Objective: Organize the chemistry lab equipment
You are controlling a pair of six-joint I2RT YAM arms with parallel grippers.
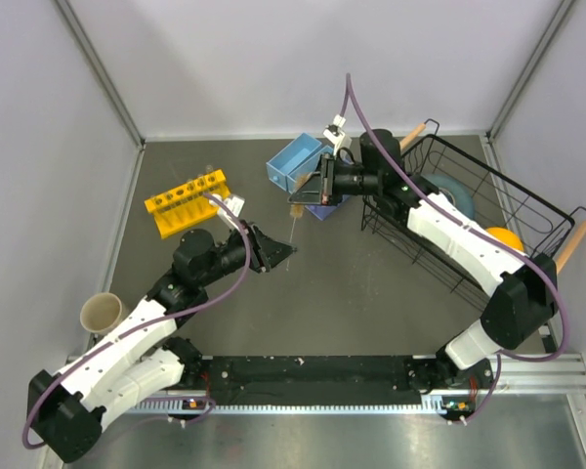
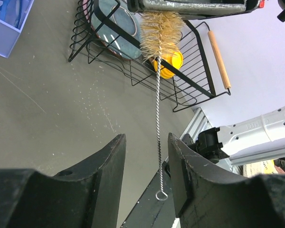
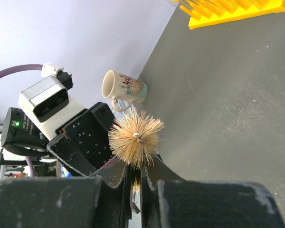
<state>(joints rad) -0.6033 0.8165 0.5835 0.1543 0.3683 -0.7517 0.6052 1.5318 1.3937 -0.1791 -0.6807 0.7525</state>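
The wire-handled tan bristle brush (image 2: 159,35) hangs between the two grippers, clear of the table. The right gripper (image 3: 137,166) has its jaws pinched tight on the bristle head, and tan bristles fan out past its fingertips in its wrist view. The left gripper (image 2: 146,137) has its jaws moderately apart, with the twisted wire handle running down the gap between them. The wire lies closer to one finger (image 2: 190,175) than the other. It seems to touch neither, though the view is too tight to be sure. The small loop at the end of the handle sits deep between the fingers.

Below is a dark grey matte table (image 1: 352,293) marked with pale scratches and specks. Plain pale walls close it in on three sides, with metal posts in the corners.

The brush's long axis runs in a straight line from one gripper to the other. From above it goes roughly far to near, with the bristle head at the far end, just beside a light blue open plastic bin (image 1: 295,164). The looped wire end points toward the near side, into the left jaws
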